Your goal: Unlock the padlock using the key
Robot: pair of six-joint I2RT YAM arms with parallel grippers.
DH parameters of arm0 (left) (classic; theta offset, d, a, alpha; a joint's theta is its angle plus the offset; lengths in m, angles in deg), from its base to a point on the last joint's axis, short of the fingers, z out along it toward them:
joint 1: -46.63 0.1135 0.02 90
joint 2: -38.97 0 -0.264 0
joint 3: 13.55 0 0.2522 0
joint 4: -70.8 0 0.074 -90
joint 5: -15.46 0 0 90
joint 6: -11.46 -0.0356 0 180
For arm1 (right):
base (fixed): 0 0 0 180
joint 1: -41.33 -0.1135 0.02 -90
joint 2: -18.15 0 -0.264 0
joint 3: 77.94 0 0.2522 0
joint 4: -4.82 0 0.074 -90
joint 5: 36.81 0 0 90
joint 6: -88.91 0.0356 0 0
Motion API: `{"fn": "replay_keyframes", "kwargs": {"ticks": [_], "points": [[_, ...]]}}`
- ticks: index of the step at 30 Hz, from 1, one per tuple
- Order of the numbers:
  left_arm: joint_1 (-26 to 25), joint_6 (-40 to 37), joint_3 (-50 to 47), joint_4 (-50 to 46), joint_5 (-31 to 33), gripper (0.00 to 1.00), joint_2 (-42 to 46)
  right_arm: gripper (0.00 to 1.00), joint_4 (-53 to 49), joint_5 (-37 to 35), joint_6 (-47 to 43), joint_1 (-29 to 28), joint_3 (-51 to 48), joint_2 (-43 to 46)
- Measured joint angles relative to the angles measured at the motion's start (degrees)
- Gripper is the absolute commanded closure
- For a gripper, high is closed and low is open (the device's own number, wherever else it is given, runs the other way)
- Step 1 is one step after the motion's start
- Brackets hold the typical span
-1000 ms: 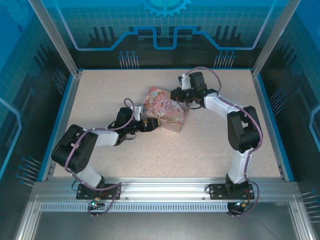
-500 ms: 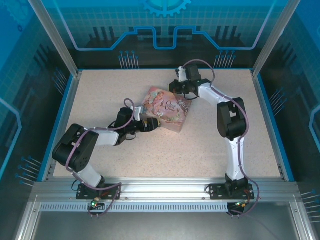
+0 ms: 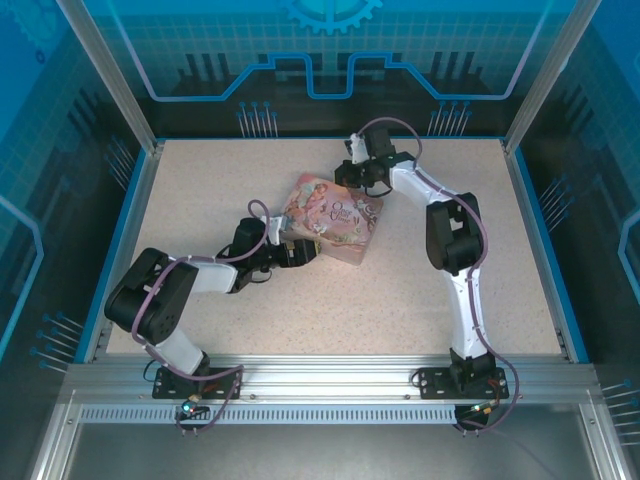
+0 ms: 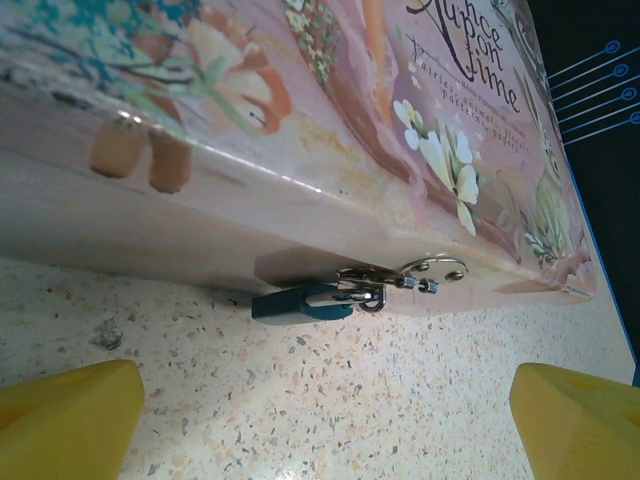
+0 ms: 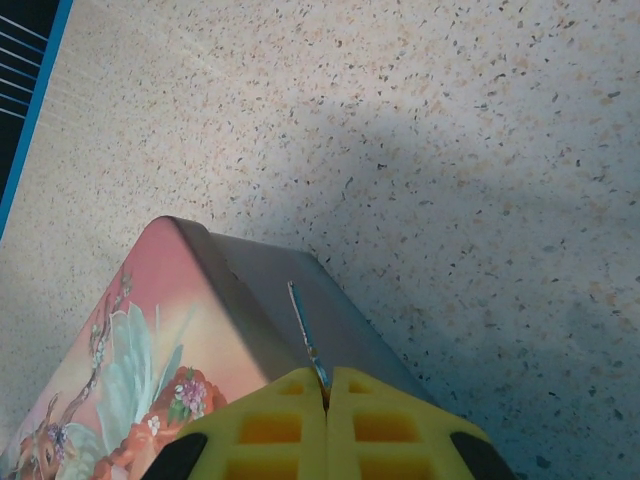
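I stood by the pink tin (image 3: 333, 218), which lay flat near the middle of the speckled table (image 3: 430, 300). The padlock (image 4: 298, 303) hung from the clasp (image 4: 375, 285) on the tin's near side wall. Its teal body lay sideways on the tabletop at the foot of that wall, and its silver shackle (image 4: 432, 268) was caught in the clasp.

The left gripper (image 4: 320, 430) sat low on the table, facing that same wall. Its jaws were spread wide, with one yellow fingertip (image 4: 65, 420) off to either side of the padlock, and it touched neither the lock nor the tin.

The right gripper (image 5: 327, 400) was on the far side of the tin, opposite the padlock. Its yellow fingers were pinched together on the key (image 5: 303, 330). The thin dark blade poked out from between them over a rounded corner of the tin. I could not tell whether the blade's tip touched the tin's wall or hung just clear of it.
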Motion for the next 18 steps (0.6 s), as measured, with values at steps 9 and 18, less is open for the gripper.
{"fn": "replay_keyframes", "kwargs": {"ticks": [9,18], "points": [[-0.1,0.0,0.0,1.3,-0.1,0.06,-0.7,1.0,0.0,0.0,-0.4,-0.9,0.0,0.0],[-1.5,0.0,0.0,2.8,-0.3,0.1,-2.5,1.0,2.2,0.3,-0.3,-1.2,-1.8,0.5]]}}
